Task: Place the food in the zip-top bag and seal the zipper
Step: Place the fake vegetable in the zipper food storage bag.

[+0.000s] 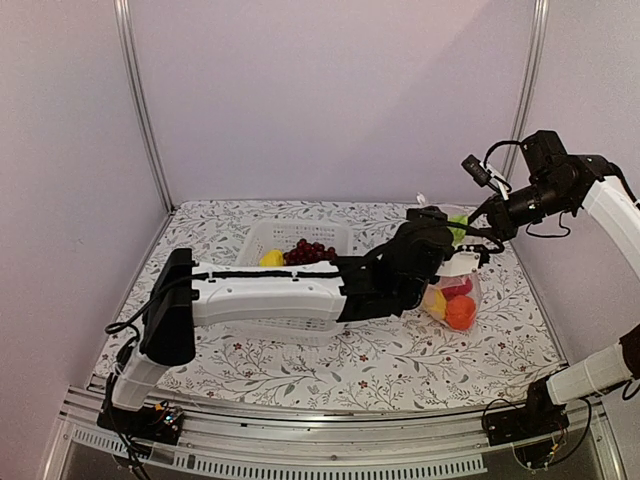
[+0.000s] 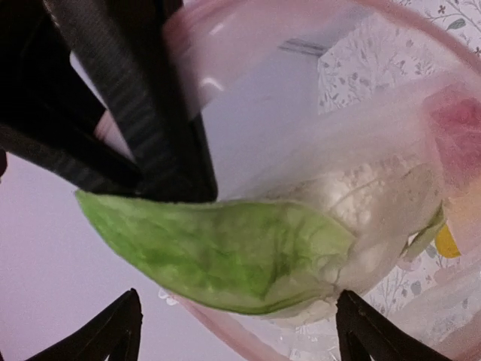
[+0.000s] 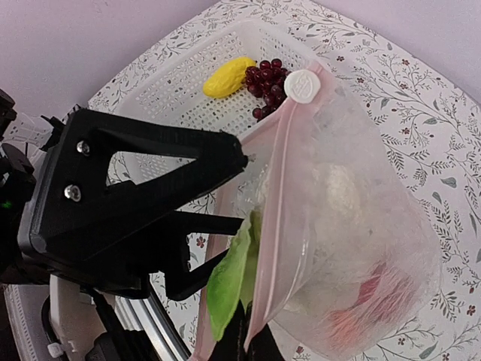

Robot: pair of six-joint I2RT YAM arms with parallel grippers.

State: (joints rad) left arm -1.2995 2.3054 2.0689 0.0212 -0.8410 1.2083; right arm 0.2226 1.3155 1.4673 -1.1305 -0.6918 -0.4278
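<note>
The zip-top bag hangs open at the table's right. My right gripper is shut on its pink zipper rim, and a white slider sits at the rim's far end. My left gripper stands open at the bag's mouth, and the white cauliflower with its green leaf lies just beyond its fingertips, partly inside the bag. A red pepper, an orange fruit and a yellow piece lie at the bag's bottom. Another yellow piece and the grapes stay in the basket.
The white perforated basket stands mid-table, with my left arm stretched across its front. Metal frame posts and pale walls close in the back and sides of the flowered tablecloth.
</note>
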